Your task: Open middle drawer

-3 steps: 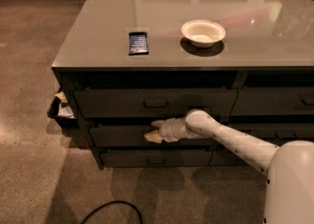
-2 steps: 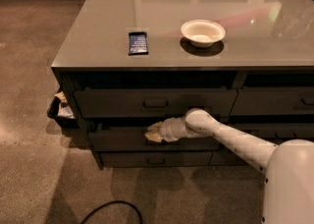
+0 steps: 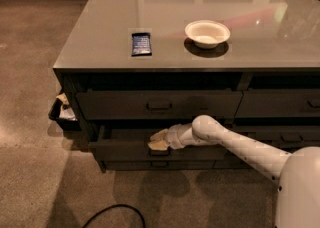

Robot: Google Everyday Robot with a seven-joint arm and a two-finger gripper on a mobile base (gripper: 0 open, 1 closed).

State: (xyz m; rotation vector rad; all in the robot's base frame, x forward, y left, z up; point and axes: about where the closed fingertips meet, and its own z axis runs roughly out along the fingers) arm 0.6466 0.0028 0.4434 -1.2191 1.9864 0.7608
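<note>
reaching in low against the desk (image 3: 100,47), the claw (image 3: 159,141) sits at the centre of the middle drawer (image 3: 125,149), at its upper edge, likely because a straight pull from the middle keeps the drawer from skewing. whether it is clamped on anything there or only resting against it, i cannot tell. the drawer, second tier down in the desk's left bank, stands slightly proud of the desk front, so it looks part open.

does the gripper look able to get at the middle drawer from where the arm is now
Likely yes. The gripper sits right at the upper centre of the front of the middle drawer, which stands slightly pulled out. Nothing shows between the two, so the way looks free.
</note>
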